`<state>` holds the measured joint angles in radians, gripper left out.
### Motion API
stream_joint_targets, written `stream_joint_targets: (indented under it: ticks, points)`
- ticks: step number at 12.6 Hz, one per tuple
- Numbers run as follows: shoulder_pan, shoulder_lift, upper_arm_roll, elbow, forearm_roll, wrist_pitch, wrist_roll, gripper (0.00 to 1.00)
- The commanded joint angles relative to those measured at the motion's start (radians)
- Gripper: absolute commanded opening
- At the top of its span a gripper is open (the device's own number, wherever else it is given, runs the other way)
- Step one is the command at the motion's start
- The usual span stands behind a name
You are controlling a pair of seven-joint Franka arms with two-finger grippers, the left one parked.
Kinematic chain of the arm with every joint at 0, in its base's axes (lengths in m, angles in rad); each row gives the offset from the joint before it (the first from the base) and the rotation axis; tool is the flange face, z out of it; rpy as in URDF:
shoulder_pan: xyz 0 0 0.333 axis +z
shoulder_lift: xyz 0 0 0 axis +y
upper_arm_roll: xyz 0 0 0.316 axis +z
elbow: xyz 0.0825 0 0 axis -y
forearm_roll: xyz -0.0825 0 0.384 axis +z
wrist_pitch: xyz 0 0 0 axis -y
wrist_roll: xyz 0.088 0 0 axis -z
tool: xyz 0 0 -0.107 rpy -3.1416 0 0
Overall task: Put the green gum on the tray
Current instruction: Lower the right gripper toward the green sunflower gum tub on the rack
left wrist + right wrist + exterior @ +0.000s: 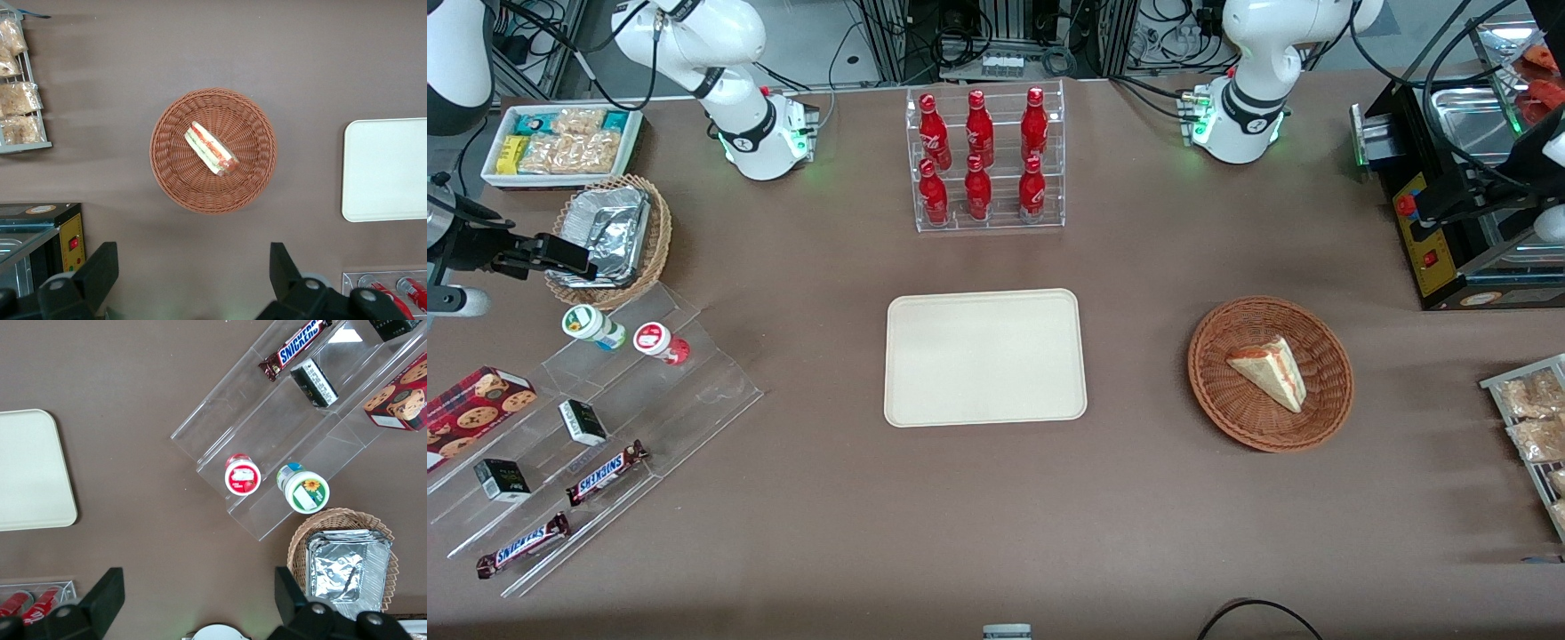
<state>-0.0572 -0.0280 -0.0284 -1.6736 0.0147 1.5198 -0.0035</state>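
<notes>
Green gum (592, 326) stands on the clear stepped rack (618, 418), beside the red-lidded bottle (660, 342). Gripper (193, 600) hovers above them, fingers spread wide, holding nothing. Tray (984, 356) at table centre, well apart.

6 cola bottles (979, 160), 2 Snickers bars (605, 472), 2 wicker baskets (1270, 373).

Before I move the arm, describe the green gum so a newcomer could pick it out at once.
Find the clear stepped acrylic stand at the working arm's end of the table. On neighbouring steps, beside the foil-filled basket, stand two small bottles. The green gum has the white lid with a green mark; its neighbour, the red bottle, is red-lidded. The open gripper hovers above, empty.
</notes>
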Motion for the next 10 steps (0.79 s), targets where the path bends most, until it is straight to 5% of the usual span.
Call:
stream_joint_targets:
  ticks: [1,6,10]
  points:
    - [-0.003,0.028,-0.005,0.048,0.007,-0.019,-0.001,1.0]
    - [0.0,0.011,-0.067,-0.072,0.016,0.061,-0.154,1.0]
    - [-0.012,-0.053,-0.113,-0.286,-0.005,0.323,-0.503,1.0]
